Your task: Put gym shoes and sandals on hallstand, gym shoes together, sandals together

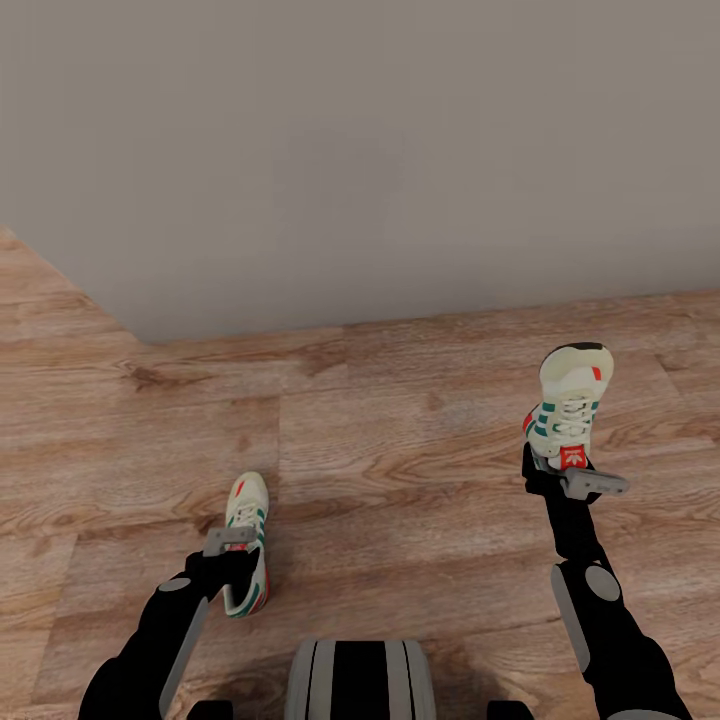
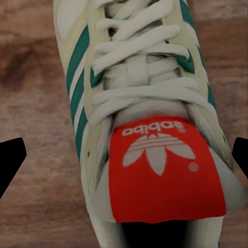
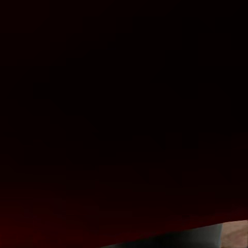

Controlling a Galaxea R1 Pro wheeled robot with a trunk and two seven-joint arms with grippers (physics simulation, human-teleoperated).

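Observation:
One gym shoe (image 1: pixel 247 540) lies on the corridor floor (image 1: pixel 400 460), toe pointing away from me. My left gripper (image 1: pixel 238 562) stands open over its heel end. The left wrist view looks down on this gym shoe (image 2: pixel 139 103), with its laces and red tongue tag, and a black fingertip (image 2: pixel 10 160) on either side of it. The other gym shoe (image 1: pixel 570 400) hangs above the floor, toe pointing away, with my right gripper (image 1: pixel 562 472) shut on its heel end. Something dark and very close blocks the right wrist view. The sandals and the hallstand are out of view.
A plain grey wall (image 1: pixel 360 150) runs across the far side and meets the wood planks just beyond the shoes. Its corner sits at the far left (image 1: pixel 140 335). My base (image 1: pixel 360 680) shows at the near edge between the arms.

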